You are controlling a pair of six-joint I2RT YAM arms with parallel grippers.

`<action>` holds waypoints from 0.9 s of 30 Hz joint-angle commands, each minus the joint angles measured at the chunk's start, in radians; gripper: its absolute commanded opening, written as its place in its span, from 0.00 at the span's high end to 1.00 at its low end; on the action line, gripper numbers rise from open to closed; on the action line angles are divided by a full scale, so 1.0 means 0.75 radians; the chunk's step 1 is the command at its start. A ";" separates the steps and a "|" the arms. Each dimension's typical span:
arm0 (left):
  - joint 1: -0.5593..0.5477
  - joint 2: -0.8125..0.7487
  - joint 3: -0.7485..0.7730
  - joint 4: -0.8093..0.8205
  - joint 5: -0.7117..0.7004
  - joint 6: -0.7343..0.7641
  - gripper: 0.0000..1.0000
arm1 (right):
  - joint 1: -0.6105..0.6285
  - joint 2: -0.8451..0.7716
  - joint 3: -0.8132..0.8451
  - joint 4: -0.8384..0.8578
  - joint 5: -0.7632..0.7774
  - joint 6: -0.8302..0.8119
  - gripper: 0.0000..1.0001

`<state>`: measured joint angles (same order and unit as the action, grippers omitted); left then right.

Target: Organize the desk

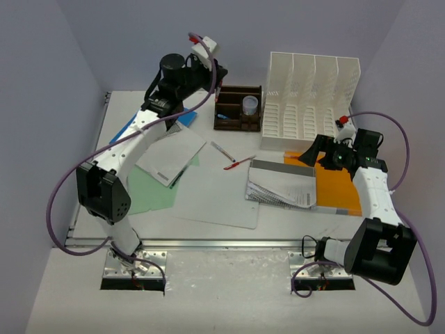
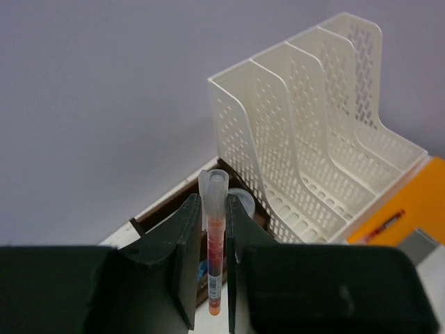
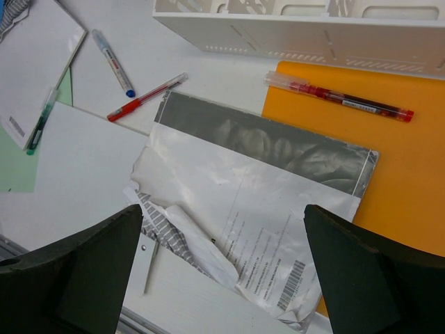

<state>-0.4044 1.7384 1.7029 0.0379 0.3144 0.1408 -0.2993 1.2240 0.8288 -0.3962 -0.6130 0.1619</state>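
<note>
Tabletop (image 1: 132, 104) lies white beneath both arms, strewn with papers and pens. Sorting pens looks to be the step in hand. The left gripper (image 2: 213, 209) has its jaws pinched narrow on a red-ink pen (image 2: 215, 243), held upright near the brown pen organizer (image 1: 238, 111) at the far side. Next it likely needs lowering into a free slot, then release. The right gripper (image 3: 222, 216) hangs with jaws wide over a grey mailer (image 3: 264, 174) on an orange folder (image 3: 410, 174). Another red pen (image 3: 341, 97) lies there beside the file rack (image 1: 309, 97).
</note>
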 commanded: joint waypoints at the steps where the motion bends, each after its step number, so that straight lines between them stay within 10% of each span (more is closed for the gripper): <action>1: 0.073 0.230 -0.032 0.518 0.083 -0.233 1.00 | -0.008 -0.008 0.014 0.050 0.009 -0.018 0.01; 27: 0.115 0.713 0.186 0.973 0.061 -0.124 1.00 | -0.006 0.021 -0.032 0.146 0.018 -0.084 0.01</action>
<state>-0.3305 2.2434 1.8024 0.6830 0.3529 0.0328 -0.2993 1.2288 0.7996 -0.3568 -0.6028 0.1378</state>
